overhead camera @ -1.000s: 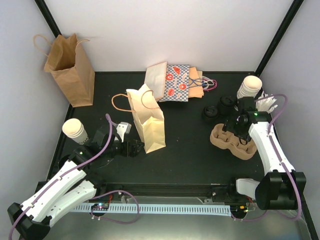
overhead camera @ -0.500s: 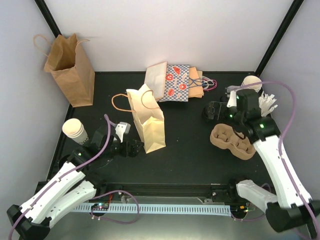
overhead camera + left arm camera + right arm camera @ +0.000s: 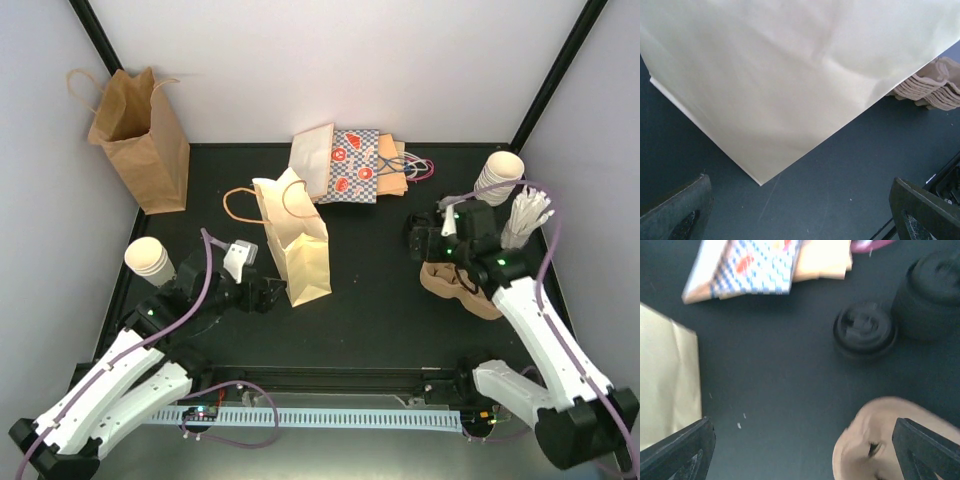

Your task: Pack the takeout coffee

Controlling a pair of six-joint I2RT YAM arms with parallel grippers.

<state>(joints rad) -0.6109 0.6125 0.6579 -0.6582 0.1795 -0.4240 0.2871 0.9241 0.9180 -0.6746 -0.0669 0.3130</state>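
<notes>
— Left gripper (image 3: 800, 180) and right gripper (image 3: 802, 430) both gape, empty; where are the cups (image 3: 499, 172)?
— Stacked far right; second stack (image 3: 150, 259) near left; we should grasp one squarely below its rim.

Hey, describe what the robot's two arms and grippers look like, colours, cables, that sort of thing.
Both arms have white shell links with black joints and bases. A purple cable loops along the left arm and the right arm, and small green lights glow at joints. The left gripper and right gripper are black, with dark, blunt fingers.
</notes>
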